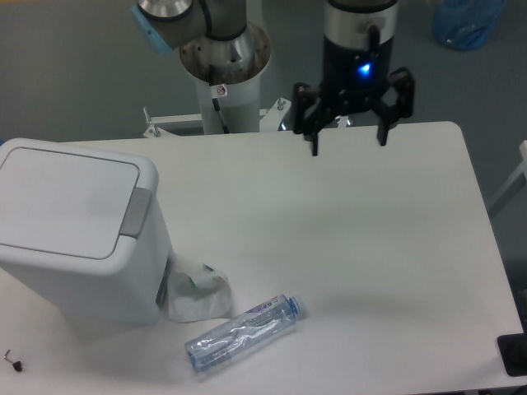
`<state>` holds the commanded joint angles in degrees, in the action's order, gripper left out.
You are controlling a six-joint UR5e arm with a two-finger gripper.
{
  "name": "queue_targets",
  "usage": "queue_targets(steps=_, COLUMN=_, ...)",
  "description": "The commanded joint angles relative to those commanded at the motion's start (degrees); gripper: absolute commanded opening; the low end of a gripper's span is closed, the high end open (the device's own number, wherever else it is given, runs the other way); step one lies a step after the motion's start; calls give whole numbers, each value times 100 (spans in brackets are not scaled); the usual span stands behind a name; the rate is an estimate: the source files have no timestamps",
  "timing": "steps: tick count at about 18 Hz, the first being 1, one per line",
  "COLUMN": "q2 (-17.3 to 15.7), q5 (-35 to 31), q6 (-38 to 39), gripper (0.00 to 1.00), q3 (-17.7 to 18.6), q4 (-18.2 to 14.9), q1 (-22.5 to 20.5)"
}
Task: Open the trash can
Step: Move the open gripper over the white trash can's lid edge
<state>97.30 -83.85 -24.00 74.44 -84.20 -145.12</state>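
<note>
Trash can (pixel 78 234), a large boxy white plastic bin with rounded corners, is seen at the left side of the white table (pixel 362 247), its left edge cut off by the frame. Its flat white lid (pixel 62 197) is recorded as closed and flush; the grey rectangular push tab (pixel 137 212) is set at the lid's right edge.

A small crumpled white plastic bag with green marks (pixel 196 294) is noted touching the bin's lower right corner, partly tucked behind it. A clear plastic bottle with a blue cap (pixel 244 331) lies on its side just beside the bag, nearer the front edge.

The black two-finger gripper (pixel 347 140) is held above the table's far edge, well apart from the bin, fingers spread wide and pointing down with nothing between them. A blue light is lit on its body. The arm's upper part is cut off by the top of the frame.

A small dark item (pixel 11 360) at the lower left cannot be identified.
</note>
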Motion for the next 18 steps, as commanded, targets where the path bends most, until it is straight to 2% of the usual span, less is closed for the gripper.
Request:
queue_targets(steps=4, q2=26, q5=26, q6=79, gripper=100, q3=0, q4=96, q1=80)
queue_targets(steps=7, q2=61, q5=516, q6=272, gripper=100, q3=79, q4=526, q1=159)
queue_targets(steps=11, q2=88, q5=632, q6=404, gripper=100, q3=150, q4=545, q1=185)
queue_targets(steps=13, q2=123, q5=921, q6=509, gripper=100, q3=184, q4=562, q1=255)
queue_targets(steps=16, q2=158, q5=975, q6=1263, gripper=100, q3=395, q4=580, q1=395)
queue_targets(steps=18, q2=176, q5=984, q6=1476, gripper=100, q3=413, q4=580, q1=536)
